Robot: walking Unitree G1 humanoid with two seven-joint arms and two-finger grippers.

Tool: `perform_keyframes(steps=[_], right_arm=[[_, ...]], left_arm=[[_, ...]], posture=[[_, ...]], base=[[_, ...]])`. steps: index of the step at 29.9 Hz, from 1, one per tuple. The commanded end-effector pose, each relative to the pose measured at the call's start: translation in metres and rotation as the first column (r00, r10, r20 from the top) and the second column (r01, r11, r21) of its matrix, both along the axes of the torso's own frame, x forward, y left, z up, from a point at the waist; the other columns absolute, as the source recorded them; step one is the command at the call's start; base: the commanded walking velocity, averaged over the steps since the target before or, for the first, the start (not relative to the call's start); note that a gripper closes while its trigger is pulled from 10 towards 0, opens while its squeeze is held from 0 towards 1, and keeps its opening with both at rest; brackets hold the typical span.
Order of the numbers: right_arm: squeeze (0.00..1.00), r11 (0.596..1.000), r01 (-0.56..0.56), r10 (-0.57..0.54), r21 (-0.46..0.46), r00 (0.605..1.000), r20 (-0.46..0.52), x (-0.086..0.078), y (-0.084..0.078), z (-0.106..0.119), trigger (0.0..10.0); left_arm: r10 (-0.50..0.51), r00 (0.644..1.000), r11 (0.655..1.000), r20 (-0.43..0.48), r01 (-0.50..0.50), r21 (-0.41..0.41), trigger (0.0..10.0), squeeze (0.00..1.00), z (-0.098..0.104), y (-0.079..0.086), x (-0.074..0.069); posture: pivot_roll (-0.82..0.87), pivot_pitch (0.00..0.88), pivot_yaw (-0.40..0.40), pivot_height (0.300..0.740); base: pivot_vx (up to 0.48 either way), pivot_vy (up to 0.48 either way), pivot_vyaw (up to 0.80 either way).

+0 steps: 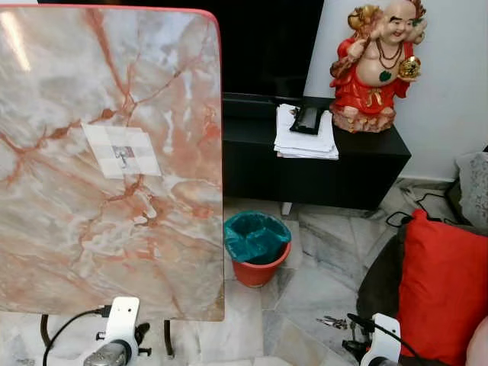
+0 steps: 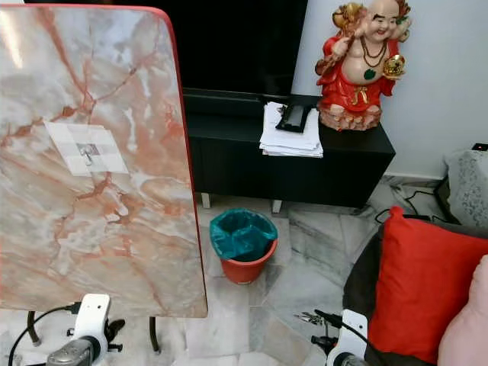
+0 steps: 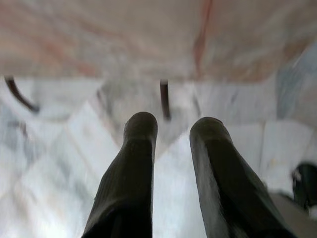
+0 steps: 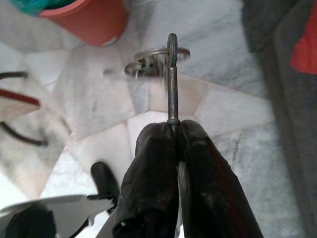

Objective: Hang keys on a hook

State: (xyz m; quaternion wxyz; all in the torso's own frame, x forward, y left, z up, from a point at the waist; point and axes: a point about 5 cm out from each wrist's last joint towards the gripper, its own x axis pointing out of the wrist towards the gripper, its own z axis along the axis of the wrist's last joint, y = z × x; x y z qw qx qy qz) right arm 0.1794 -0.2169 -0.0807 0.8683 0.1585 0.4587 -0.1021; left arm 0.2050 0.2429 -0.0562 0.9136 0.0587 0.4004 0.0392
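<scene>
A tall marble-patterned panel (image 1: 107, 160) with pink veins and a red edge stands upright on thin dark legs over a pale marble tile floor (image 1: 305, 305). On the panel's face, near its middle, sits a white square patch with a small metal hook (image 1: 121, 155) at its centre. Right of the panel's lower corner, on the floor, is an orange bin (image 1: 257, 248) lined with a teal bag. Behind the bin runs a low black cabinet (image 1: 320, 164) carrying a stack of white papers (image 1: 305, 137) and a red-robed laughing figurine (image 1: 377, 65). A red cushion (image 1: 442, 286) lies well right of the panel, beyond the bin.

The left gripper (image 3: 171, 131) hangs low below the panel's bottom edge, its two black fingers a narrow gap apart with nothing between them. The right gripper (image 4: 174, 126) is pinched tight on the shank of the keys (image 4: 171, 64), which stick out past its fingertips with what looks like a blurred ring at the far end, above the floor just right of the bin.
</scene>
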Motion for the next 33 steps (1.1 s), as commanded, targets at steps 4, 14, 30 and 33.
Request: perform_keyframes(steps=[4,14,30,33], right_arm=[[0.00,0.999,0.040,-0.040,-0.036,0.999,-0.006,-0.001,0.001,-0.001,10.0],[0.00,0.996,0.049,-0.054,-0.072,0.997,-0.061,-0.005,0.006,-0.005,10.0],[0.00,0.996,0.047,-0.051,-0.075,0.997,-0.060,-0.002,0.010,-0.005,10.0],[0.00,0.995,0.060,-0.064,-0.076,0.996,-0.058,-0.002,0.009,-0.004,10.0]], left_arm=[[0.058,0.993,0.998,-0.104,-0.059,-0.007,10.0,0.00,-0.018,-0.008,-0.024],[0.120,0.982,0.991,-0.146,-0.126,-0.038,10.0,0.00,-0.028,-0.016,-0.037],[0.138,0.965,0.988,-0.222,-0.151,-0.039,10.0,0.00,-0.037,-0.019,-0.057],[0.137,0.963,0.988,-0.231,-0.150,-0.040,10.0,0.00,-0.039,-0.020,-0.061]], posture=[[-0.03,0.000,-0.017,0.740],[-0.01,0.000,-0.051,0.740],[-0.01,0.000,-0.053,0.740],[-0.01,0.000,-0.049,0.740]], base=[[0.000,0.000,0.00],[0.000,0.024,0.00],[0.000,0.291,0.00],[0.000,0.345,0.00]])
